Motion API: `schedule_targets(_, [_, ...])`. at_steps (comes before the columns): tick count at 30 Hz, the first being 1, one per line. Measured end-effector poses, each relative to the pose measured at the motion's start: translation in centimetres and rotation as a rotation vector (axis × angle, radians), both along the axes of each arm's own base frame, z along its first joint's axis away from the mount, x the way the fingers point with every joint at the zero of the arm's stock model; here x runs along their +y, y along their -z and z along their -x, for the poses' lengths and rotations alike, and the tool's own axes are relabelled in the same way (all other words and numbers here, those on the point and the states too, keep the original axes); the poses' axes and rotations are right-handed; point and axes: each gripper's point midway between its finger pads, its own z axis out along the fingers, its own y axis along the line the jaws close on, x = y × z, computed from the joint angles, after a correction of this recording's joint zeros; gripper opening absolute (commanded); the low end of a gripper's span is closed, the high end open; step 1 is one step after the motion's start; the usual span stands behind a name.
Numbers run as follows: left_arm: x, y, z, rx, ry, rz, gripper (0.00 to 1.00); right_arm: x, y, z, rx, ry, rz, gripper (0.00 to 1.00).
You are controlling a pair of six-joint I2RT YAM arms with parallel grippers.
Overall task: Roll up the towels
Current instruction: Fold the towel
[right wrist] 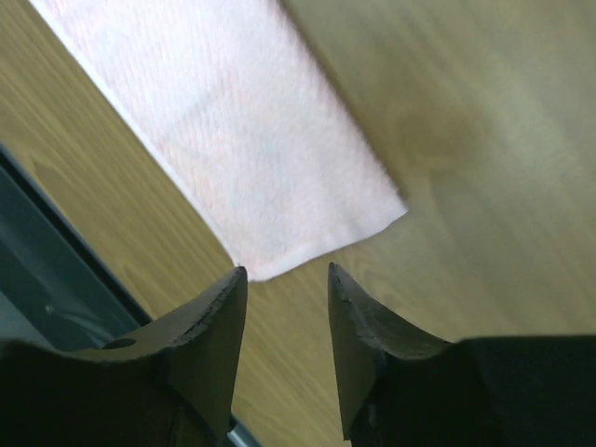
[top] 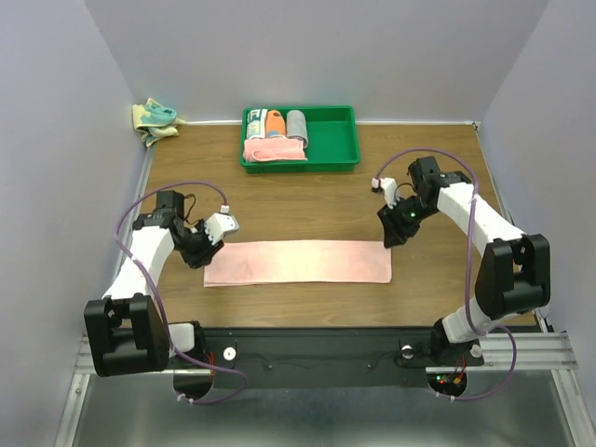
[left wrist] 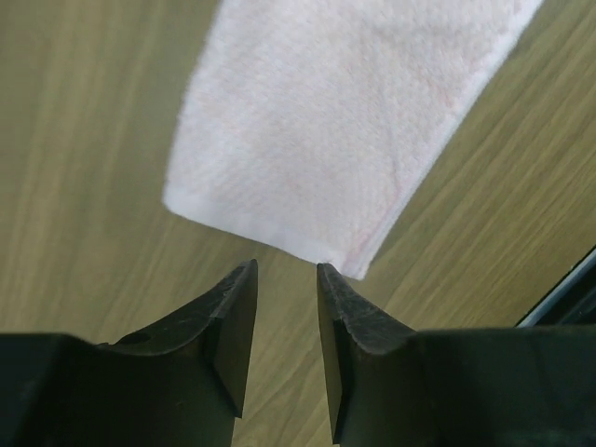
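A pale peach-pink towel (top: 298,263) lies flat on the wooden table as a long narrow strip. My left gripper (top: 201,250) is at its left end, open, with nothing between the fingers. In the left wrist view the towel's short edge (left wrist: 345,121) lies just beyond the left gripper (left wrist: 286,268). My right gripper (top: 390,233) is at the towel's right end, also open and empty. In the right wrist view the towel's corner (right wrist: 233,130) lies just ahead of the right gripper (right wrist: 287,270). A teal towel with yellow edges (top: 154,119) lies crumpled at the back left corner.
A green tray (top: 335,140) stands at the back centre; it holds several things in white, orange, grey and pink. The black base rail (top: 317,349) runs along the near table edge. Walls close in the table on three sides.
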Motion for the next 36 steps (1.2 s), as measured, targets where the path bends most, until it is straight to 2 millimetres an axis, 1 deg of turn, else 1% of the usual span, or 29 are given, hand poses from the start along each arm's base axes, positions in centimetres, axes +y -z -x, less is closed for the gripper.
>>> schedule_targets(1, [-0.1,-0.6,-0.6,-0.017,-0.018,0.012,0.42,0.3,-0.8,-0.8,-0.020,0.007,-0.013,0.33])
schedule_targets(3, [-0.3,-1.3,-1.6,-0.046,-0.048,0.029,0.39,0.7,-1.3,-1.7,-0.031,0.015,-0.026,0.31])
schedule_targets(4, [-0.4,-1.5,-2.0,-0.053,-0.065,0.037,0.36,0.9,-1.1,-1.8,-0.024,0.018,-0.028,0.30])
schedule_targets(5, [-0.4,-1.4,-2.2,-0.051,-0.087,0.046,0.35,1.0,-0.7,-1.8,-0.009,0.019,-0.023,0.30])
schedule_targets(6, [-0.5,-1.2,-2.3,-0.044,-0.101,0.051,0.34,1.2,0.1,-1.6,0.017,0.021,-0.015,0.30])
schedule_targets(8, [-0.5,-0.6,-2.8,-0.022,-0.131,0.057,0.30,1.5,1.4,-1.3,0.049,0.023,0.004,0.29])
schedule_targets(9, [-0.5,0.2,-2.9,0.004,-0.145,0.058,0.29,1.8,2.5,-0.7,0.078,0.015,0.023,0.29])
schedule_targets(10, [-0.6,0.6,-3.1,0.019,-0.156,0.059,0.22,2.0,3.3,-0.4,0.097,0.010,0.039,0.29])
schedule_targets(12, [-0.3,2.0,-3.5,0.058,-0.201,0.049,0.14,2.2,4.9,0.1,0.132,0.008,0.076,0.26])
schedule_targets(15, [0.0,3.5,-4.1,0.076,-0.248,0.022,0.10,2.1,6.8,0.7,0.170,0.005,0.120,0.25])
schedule_targets(16, [0.0,3.9,-4.2,0.078,-0.260,0.009,0.08,2.0,7.4,1.0,0.182,0.007,0.130,0.24])
schedule_targets(19, [-0.3,4.7,-5.3,0.062,-0.289,-0.019,0.03,2.0,7.6,1.2,0.181,0.012,0.140,0.24])
schedule_targets(21, [-0.7,5.3,-6.0,0.074,-0.305,-0.031,0.02,2.3,7.7,1.7,0.166,-0.005,0.149,0.24])
schedule_targets(22, [-0.9,5.2,-6.8,0.069,-0.316,-0.028,0.01,2.7,7.7,2.3,0.161,-0.027,0.158,0.24])
schedule_targets(23, [-1.2,5.1,-8.4,0.058,-0.337,-0.020,0.01,2.9,7.7,2.7,0.157,-0.045,0.168,0.24])
schedule_targets(25, [-1.5,5.0,-10.8,0.051,-0.362,-0.012,0.01,3.7,7.9,3.7,0.155,-0.090,0.188,0.24])
schedule_targets(26, [-1.7,4.9,-12.8,0.045,-0.383,-0.003,0.01,4.1,7.9,4.2,0.154,-0.106,0.196,0.24])
schedule_targets(27, [-1.8,4.8,-14.4,0.034,-0.397,0.005,0.01,4.3,7.9,4.3,0.152,-0.111,0.206,0.24])
schedule_targets(29, [-2.1,4.5,-18.4,-0.008,-0.433,0.030,0.01,4.0,8.0,4.2,0.142,-0.106,0.238,0.24])
schedule_targets(30, [-2.2,4.5,-19.4,-0.017,-0.444,0.040,0.01,3.8,8.1,4.0,0.139,-0.095,0.254,0.23])
schedule_targets(31, [-2.3,4.4,-20.4,-0.023,-0.458,0.049,0.01,3.6,8.1,3.9,0.144,-0.082,0.263,0.23])
schedule_targets(32, [-2.4,4.4,-20.8,-0.024,-0.466,0.054,0.01,3.6,8.1,3.8,0.147,-0.078,0.269,0.23])
schedule_targets(36, [-2.4,4.6,-20.6,-0.022,-0.487,0.051,0.01,3.2,8.2,3.5,0.181,-0.057,0.292,0.23])
